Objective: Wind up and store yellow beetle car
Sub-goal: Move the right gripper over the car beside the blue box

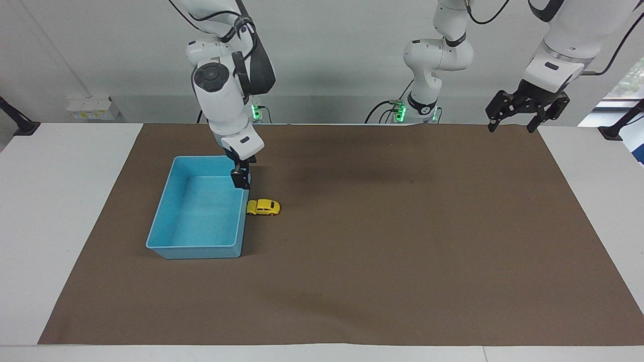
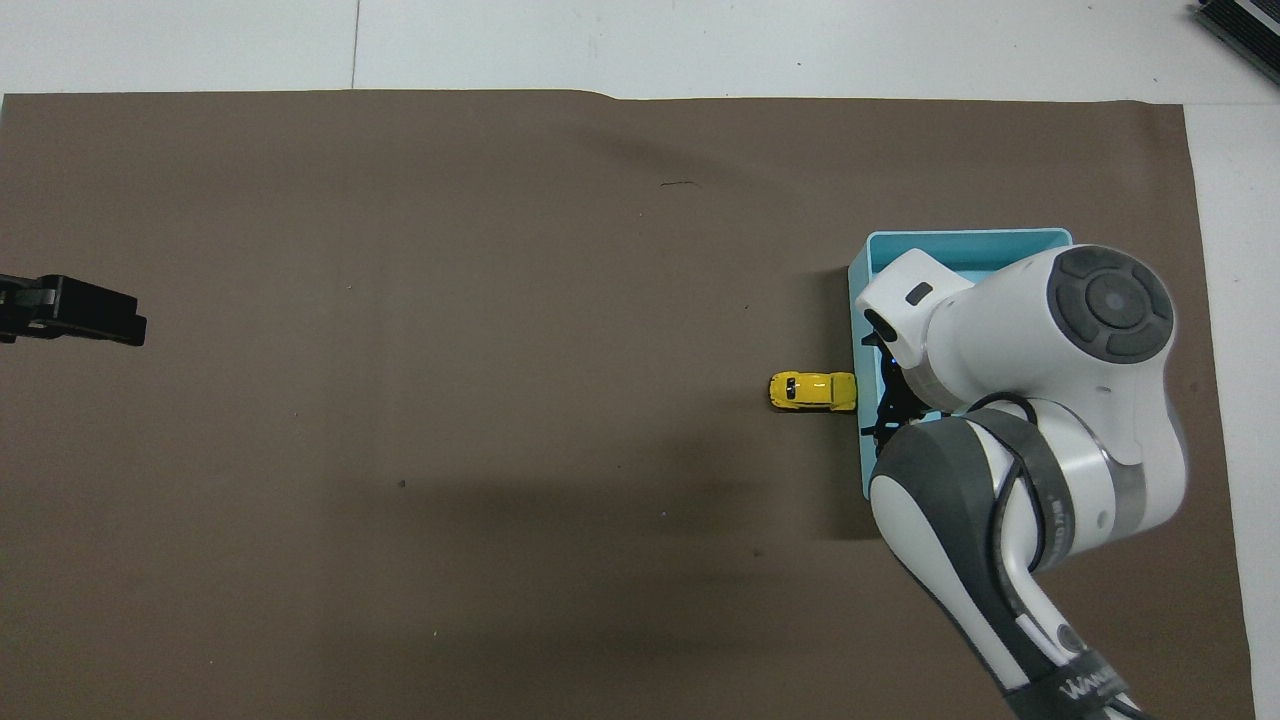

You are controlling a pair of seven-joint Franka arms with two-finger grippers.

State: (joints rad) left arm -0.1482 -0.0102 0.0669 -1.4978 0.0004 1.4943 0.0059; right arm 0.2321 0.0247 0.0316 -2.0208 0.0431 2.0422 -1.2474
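Observation:
The yellow beetle car point(image 1: 263, 207) stands on the brown mat, outside the blue bin point(image 1: 201, 250), with one end against the bin's wall. It also shows in the overhead view point(image 2: 812, 391). My right gripper point(image 1: 241, 180) points down over that same wall of the bin, well above the rim and about as far from the robots as the car. In the overhead view the right arm hides most of the gripper point(image 2: 882, 428) and much of the bin point(image 2: 960, 238). My left gripper point(image 1: 518, 122) waits open and empty, raised over the mat's edge at the left arm's end.
A brown mat point(image 1: 402, 251) covers most of the white table point(image 1: 60, 201). The bin's inside shows nothing in it. The left gripper's tip shows at the overhead view's edge point(image 2: 90, 312).

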